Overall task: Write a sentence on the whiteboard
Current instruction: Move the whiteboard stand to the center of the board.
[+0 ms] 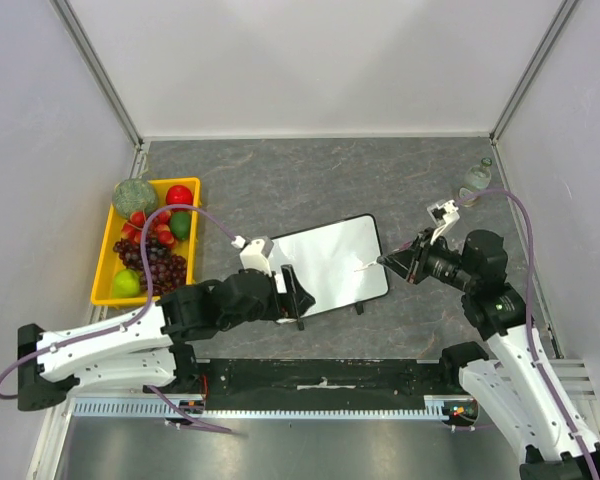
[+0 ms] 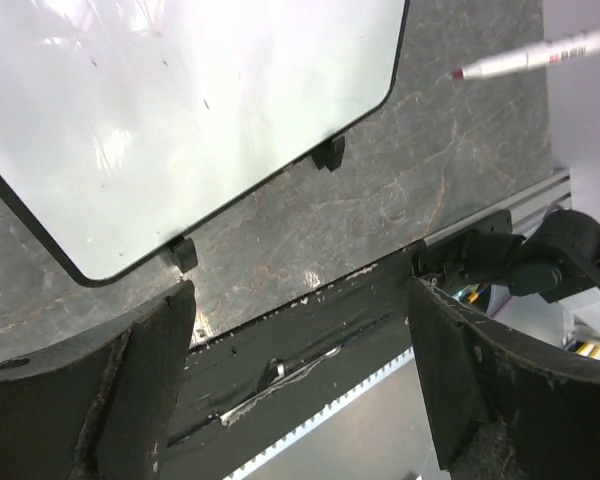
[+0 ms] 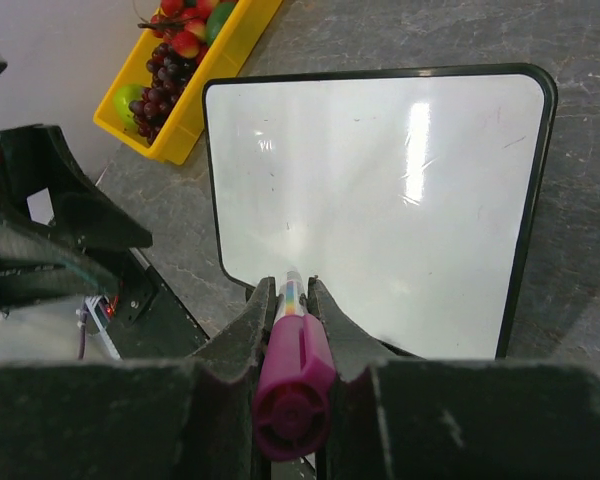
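The whiteboard (image 1: 330, 262) lies flat mid-table, tilted, its surface blank; no sentence shows on it. It also shows in the left wrist view (image 2: 200, 120) and the right wrist view (image 3: 380, 190). My right gripper (image 1: 388, 262) is shut on a pink-capped marker (image 3: 293, 370), cap toward the camera. The marker's tip (image 1: 365, 266) is at the board's right edge; the marker also shows in the left wrist view (image 2: 535, 58). My left gripper (image 1: 292, 295) is open and empty at the board's near-left corner, its jaws (image 2: 300, 380) spread wide well above the table top.
A yellow bin (image 1: 105, 262) with grapes, apples and other fruit stands at the left, also visible in the right wrist view (image 3: 195, 110). A small clear bottle (image 1: 477, 180) stands at the far right. White walls close in the table.
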